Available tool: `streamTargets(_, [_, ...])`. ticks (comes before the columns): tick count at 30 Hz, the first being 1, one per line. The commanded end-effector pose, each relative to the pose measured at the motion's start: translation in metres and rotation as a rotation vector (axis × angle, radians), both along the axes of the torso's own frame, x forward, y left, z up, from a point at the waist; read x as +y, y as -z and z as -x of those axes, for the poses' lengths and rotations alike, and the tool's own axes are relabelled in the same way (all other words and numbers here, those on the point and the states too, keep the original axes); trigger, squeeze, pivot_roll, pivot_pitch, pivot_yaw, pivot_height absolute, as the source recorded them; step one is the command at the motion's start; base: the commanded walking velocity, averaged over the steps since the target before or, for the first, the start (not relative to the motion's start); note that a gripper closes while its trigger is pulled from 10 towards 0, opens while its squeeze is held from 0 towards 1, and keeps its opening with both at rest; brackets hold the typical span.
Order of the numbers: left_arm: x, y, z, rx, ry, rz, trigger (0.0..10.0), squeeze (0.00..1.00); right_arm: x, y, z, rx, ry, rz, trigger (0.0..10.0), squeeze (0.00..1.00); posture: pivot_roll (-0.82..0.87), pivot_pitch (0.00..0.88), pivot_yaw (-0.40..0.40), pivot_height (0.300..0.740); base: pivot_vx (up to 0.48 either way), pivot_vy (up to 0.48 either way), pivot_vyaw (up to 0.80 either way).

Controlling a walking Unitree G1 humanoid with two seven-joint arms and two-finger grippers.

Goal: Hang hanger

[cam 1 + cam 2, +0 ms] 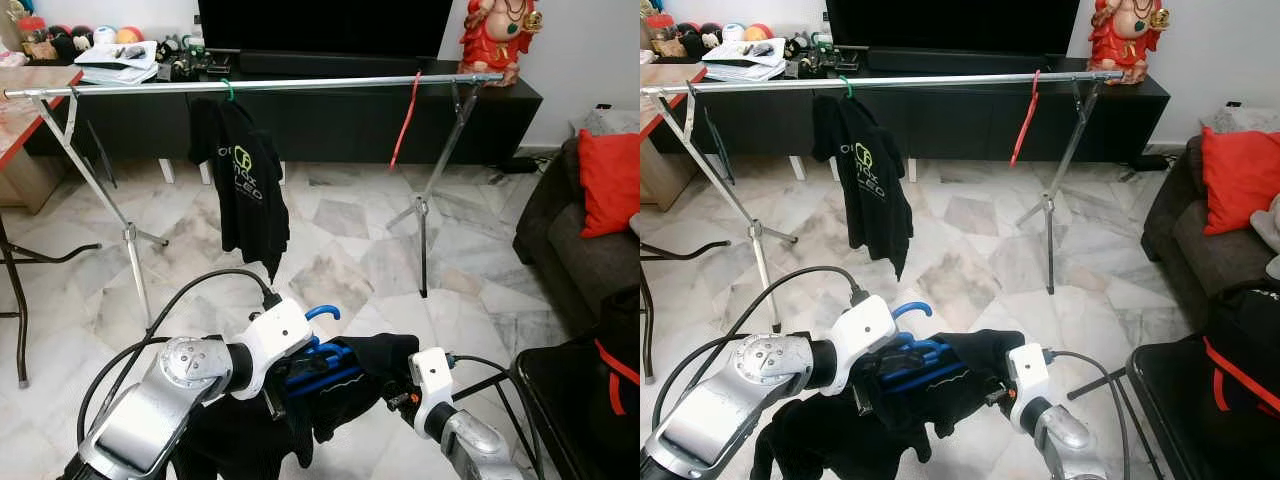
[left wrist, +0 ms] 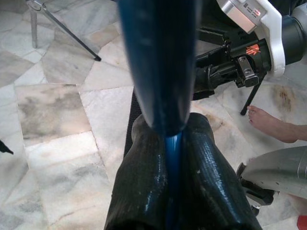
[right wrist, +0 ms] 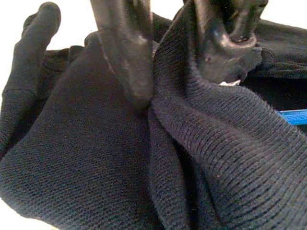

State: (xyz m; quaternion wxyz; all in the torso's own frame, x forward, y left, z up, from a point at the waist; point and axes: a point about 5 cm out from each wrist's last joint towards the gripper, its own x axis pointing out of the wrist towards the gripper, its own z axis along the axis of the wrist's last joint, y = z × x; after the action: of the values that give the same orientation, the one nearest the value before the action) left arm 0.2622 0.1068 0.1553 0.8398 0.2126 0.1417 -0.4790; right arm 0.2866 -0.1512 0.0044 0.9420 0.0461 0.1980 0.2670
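Hanger: blue plastic hanger (image 1: 318, 362), smooth and glossy, sits low at 6 o'clock in your head view with its hook (image 1: 323, 312) curling up, well short of the rail.
Left gripper: left gripper (image 2: 170, 158) is clamped on the hanger's bar, ribbed black pads pressed tight on either side; you hold it there, likely so the hook stays free for the rail.
Right gripper: right gripper (image 3: 175, 72) pinches a fold of the dark garment (image 3: 96, 153), a fine ribbed knit draped over the hanger; this probably keeps the cloth from sliding off.
Rail: thin shiny metal rail (image 1: 300, 84) spans 10 to 1 o'clock on crossed legs.
Already hung: black printed T-shirt (image 1: 240, 175) at 11 o'clock, red hanger (image 1: 405, 120) at 1 o'clock.
Open stretch: bare rail between them looks the natural target.
Floor: polished marble tiles (image 1: 350, 250).
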Motion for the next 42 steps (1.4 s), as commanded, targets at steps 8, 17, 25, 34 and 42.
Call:
streamTargets(8, [0.000, -0.011, 0.009, -0.022, 0.109, -0.015, 10.0, 0.00, -0.006, 0.000, -0.001, 0.010, 0.028, 0.009, 0.0, 0.00, 0.06, 0.104, -0.068, 0.740, 0.000, 0.000, 0.00])
streamTargets(17, [0.022, -0.001, 0.031, 0.125, 0.259, -0.139, 10.0, 0.00, -0.016, 0.001, 0.000, 0.023, 0.037, 0.046, 0.0, 0.00, 0.07, 0.104, -0.074, 0.740, 0.000, 0.000, 0.00])
streamTargets(25, [0.042, -0.003, 0.028, 0.112, 0.271, -0.231, 10.0, 0.00, -0.022, 0.002, 0.001, 0.034, 0.036, 0.075, 0.0, 0.00, 0.06, 0.102, -0.080, 0.740, 0.000, 0.000, 0.00])
streamTargets(34, [0.044, 0.005, -0.003, -0.104, 0.137, -0.416, 10.0, 0.00, -0.020, 0.004, 0.003, 0.046, 0.013, 0.086, 0.0, 0.00, 0.06, 0.104, -0.084, 0.740, 0.000, 0.000, 0.00])
streamTargets(42, [0.036, -0.013, 0.030, 0.113, 0.391, -0.017, 10.0, 0.00, -0.018, 0.009, 0.007, 0.063, -0.007, 0.097, 0.0, 0.00, 0.06, 0.108, -0.084, 0.740, 0.000, 0.000, 0.00])
